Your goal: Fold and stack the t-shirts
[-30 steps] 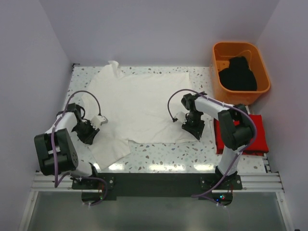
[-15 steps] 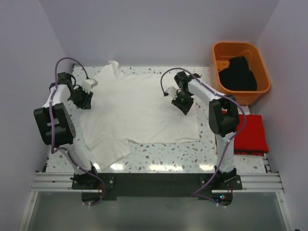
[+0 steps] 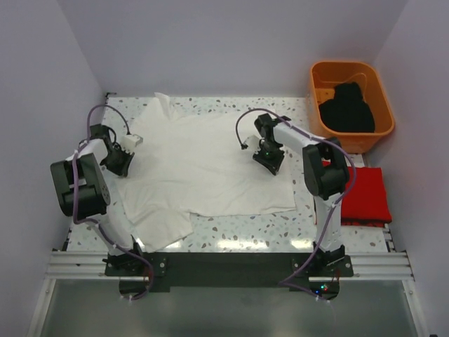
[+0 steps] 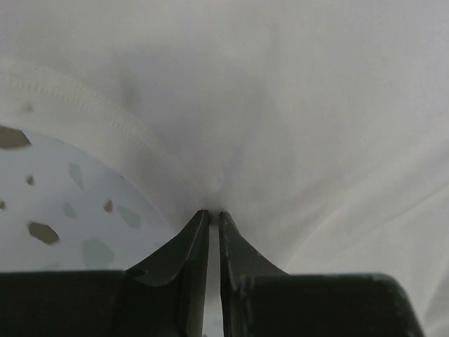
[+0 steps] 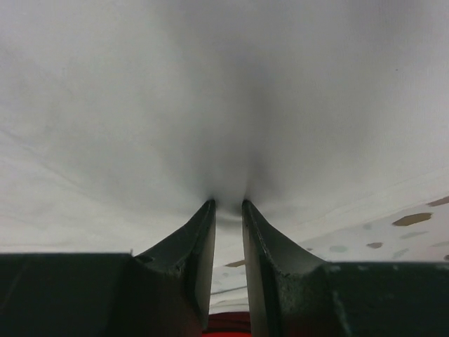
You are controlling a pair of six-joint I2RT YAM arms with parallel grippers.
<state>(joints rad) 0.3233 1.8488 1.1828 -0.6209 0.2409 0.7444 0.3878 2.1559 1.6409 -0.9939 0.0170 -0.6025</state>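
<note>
The white t-shirt (image 3: 203, 158) lies spread over the speckled table (image 3: 238, 226), with one sleeve flap at the near left. My left gripper (image 3: 119, 160) is at its left edge; in the left wrist view the gripper (image 4: 214, 213) is shut and presses on the white cloth (image 4: 280, 119) beside a stitched hem. My right gripper (image 3: 269, 157) is over the shirt's right part; in the right wrist view the gripper (image 5: 229, 203), part open, presses on the white fabric (image 5: 224, 105). A folded red t-shirt (image 3: 369, 196) lies at the right. The black t-shirt (image 3: 346, 107) sits crumpled in the tub.
The orange plastic tub (image 3: 317, 78) stands at the far right corner. Pale walls close in the table at the left, back and right. The metal rail (image 3: 224, 265) with both arm bases runs along the near edge.
Both grippers left the shirt's near hem, swung to the far side, then drew back a little toward me. The shirt has shifted a little toward me.
</note>
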